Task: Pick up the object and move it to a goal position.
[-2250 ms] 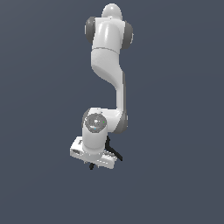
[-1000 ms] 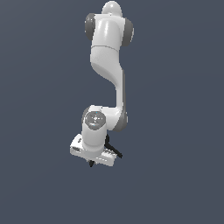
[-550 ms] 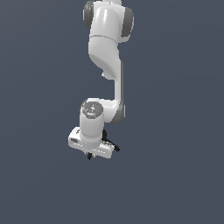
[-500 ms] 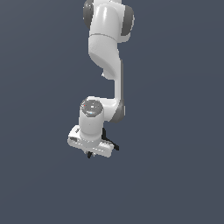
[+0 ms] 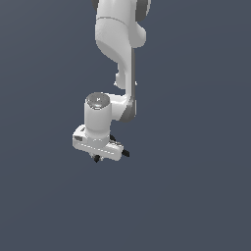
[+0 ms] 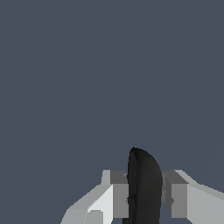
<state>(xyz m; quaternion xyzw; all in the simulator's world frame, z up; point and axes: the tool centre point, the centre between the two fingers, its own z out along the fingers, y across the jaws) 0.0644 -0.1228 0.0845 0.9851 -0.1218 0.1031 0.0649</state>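
Wrist view: black clamp (image 6: 143,186) seated between the two grey finger pads (image 6: 119,192), pads pressed against both flanks, no gap visible on either side. Hand (image 6: 144,194) therefore clamped on the clamp. Narrow rounded edge of the clamp facing the camera and projecting past the fingertips; red tip and legs not visible from here.

Exterior view: arm (image 5: 117,44) reaching down from the top of frame, wrist vertical, hand (image 5: 98,158) pointing straight down. Only small dark bits visible under the white hand body; clamp itself mostly hidden by it. Uniform dark grey surface (image 5: 196,196) throughout; no shadow or contact mark to judge height, so lifted or resting cannot be told from this view alone. Nothing but plain grey beyond the clamp in the wrist view either.

Reasoning on the hold: pinch across the thin width suits a part narrower than the finger span, since flat flanks give the pads full contact. Vertical approach keeps the legs hanging clear of the fingers.

Judged stage: grasp made, carry to goal in hand or about to start. No goal marker visible in either view, so remaining distance unknown.

Risk: thin smooth body could pivot between the pads on a quick move; steady travel advisable.
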